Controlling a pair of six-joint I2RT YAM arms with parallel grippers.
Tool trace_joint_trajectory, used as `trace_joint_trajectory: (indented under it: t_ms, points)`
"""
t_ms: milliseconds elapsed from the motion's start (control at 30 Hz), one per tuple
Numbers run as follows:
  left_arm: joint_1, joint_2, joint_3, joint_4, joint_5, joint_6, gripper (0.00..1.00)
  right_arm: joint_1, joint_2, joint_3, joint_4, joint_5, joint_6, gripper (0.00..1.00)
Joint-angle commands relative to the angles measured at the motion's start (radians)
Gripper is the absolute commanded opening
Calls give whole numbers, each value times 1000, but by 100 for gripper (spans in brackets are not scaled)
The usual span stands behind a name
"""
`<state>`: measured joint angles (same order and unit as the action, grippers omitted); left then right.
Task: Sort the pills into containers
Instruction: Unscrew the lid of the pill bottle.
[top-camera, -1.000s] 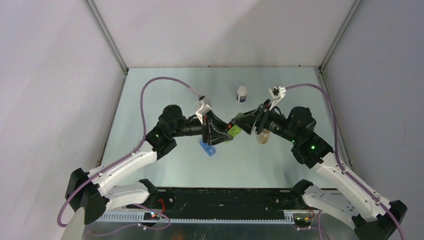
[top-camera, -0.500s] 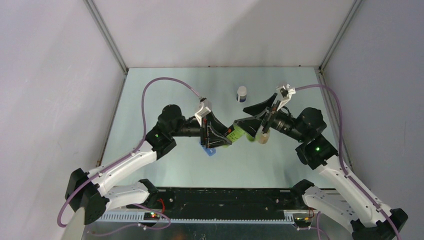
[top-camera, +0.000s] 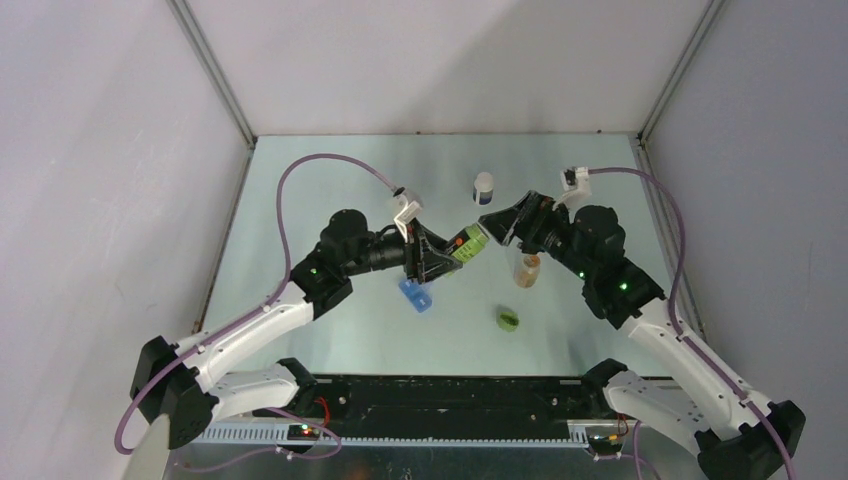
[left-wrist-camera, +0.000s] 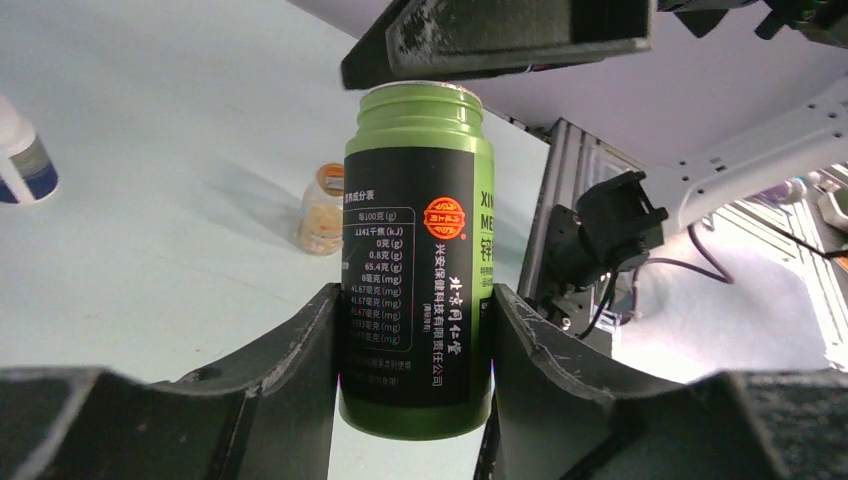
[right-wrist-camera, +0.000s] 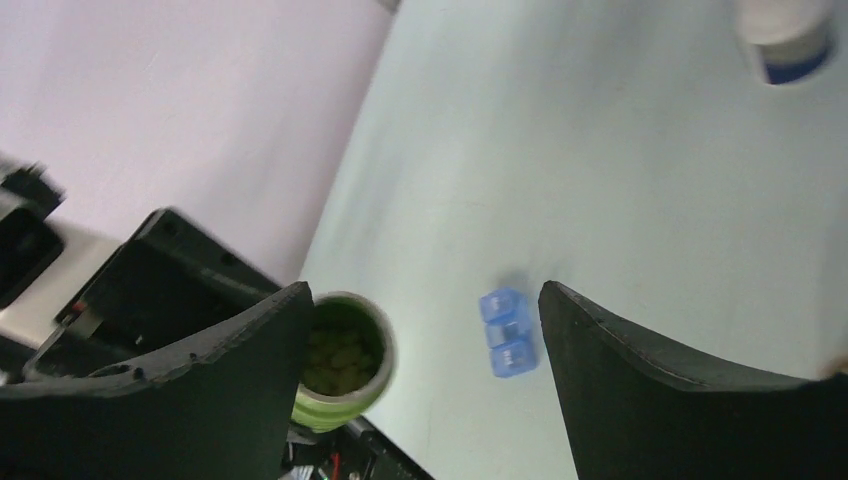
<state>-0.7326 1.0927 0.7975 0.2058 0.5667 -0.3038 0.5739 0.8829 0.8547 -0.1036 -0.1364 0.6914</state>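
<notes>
Our left claw (left-wrist-camera: 415, 300) clasps the uncapped green bottle (left-wrist-camera: 417, 250); our right claw (right-wrist-camera: 420, 300) hangs released just beside its mouth. Pouring looks next: we tilt it over the blue pill box (right-wrist-camera: 505, 332) under the left claw.

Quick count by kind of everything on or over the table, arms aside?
Bottles: 3 (green bottle, white bottle, orange bottle)
Blue pill box: 1
Loose green cap: 1
Total: 5
</notes>
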Motion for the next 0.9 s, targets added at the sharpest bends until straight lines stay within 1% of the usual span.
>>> trace_joint_trajectory:
  t_ms: [0,100,167,300,500,567,733,867]
  points:
    - [4,-11,-6,5,-108,37,0,-62,-34,14,-120,135,57,86]
    - [5,-12,-10,-8,-133,43,0,-80,-37,14,-192,178,58,84]
    - [5,-14,-14,-21,-153,48,0,-82,-30,14,-233,180,58,83]
    - [4,-21,-23,-57,-198,57,0,-82,11,14,-284,135,37,80]
    - [4,-62,-65,-111,-288,61,0,-76,99,-6,-277,30,9,73]
    - [4,-78,-82,-131,-319,58,0,-56,122,-16,-270,29,18,72]
    - [4,-122,-127,-167,-391,35,0,36,175,-28,-243,101,64,71]
    - [4,-155,-154,-197,-431,6,0,98,236,-33,-219,129,100,69]
